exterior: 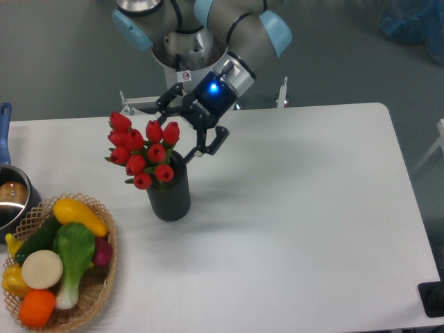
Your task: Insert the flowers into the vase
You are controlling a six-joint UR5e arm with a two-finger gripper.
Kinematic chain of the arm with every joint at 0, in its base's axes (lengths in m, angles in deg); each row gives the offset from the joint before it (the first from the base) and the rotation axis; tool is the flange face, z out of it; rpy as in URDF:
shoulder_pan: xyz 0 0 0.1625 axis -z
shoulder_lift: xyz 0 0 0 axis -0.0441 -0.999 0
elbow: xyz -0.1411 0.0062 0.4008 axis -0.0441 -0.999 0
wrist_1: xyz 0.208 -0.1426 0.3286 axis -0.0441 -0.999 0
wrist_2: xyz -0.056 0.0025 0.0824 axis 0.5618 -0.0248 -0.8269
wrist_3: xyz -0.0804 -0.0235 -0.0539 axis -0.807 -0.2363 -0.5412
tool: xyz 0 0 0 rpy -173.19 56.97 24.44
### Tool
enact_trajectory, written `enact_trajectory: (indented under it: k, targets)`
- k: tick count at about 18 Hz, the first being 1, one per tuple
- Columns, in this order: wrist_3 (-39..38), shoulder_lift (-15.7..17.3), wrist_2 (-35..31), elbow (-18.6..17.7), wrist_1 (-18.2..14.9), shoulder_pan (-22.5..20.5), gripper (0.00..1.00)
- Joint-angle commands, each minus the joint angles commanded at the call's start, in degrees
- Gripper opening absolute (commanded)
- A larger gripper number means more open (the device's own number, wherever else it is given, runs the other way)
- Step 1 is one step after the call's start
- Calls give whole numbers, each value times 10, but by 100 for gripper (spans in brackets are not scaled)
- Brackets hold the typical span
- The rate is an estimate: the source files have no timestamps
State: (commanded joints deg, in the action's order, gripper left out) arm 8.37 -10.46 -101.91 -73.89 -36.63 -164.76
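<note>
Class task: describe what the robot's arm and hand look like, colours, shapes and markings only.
The arm is made of rounded grey segments with light blue joint caps. Its wrist ends in a silver ring with a glowing blue light. The hand is black with two jointed fingers and small white lettering.

From the vase [169,194], the white table [298,222] lies bare from 1 through 5 o'clock. At 12 the flowers [144,150] lean out over the mouth toward 11, and the gripper [193,123] hangs spread just beside them at 1. At 8 the vegetable basket [104,277] blocks the corner; the pot [12,198] sits at 9.
</note>
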Motion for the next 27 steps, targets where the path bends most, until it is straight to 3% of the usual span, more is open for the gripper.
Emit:
enact_trajectory:
  k: [5, 10, 15, 21, 24, 27]
  targets:
    - [33, 33, -104, 13, -2, -21, 100]
    - [33, 32, -260, 47, -3, -33, 100]
    - [40, 24, -364, 81, -4, -37, 100]
    - [41, -25, -436, 139, -45, -30, 100]
    - [38, -56, -501, 168, -45, -3, 100]
    - [36, -61, -528, 171, -45, 6, 100]
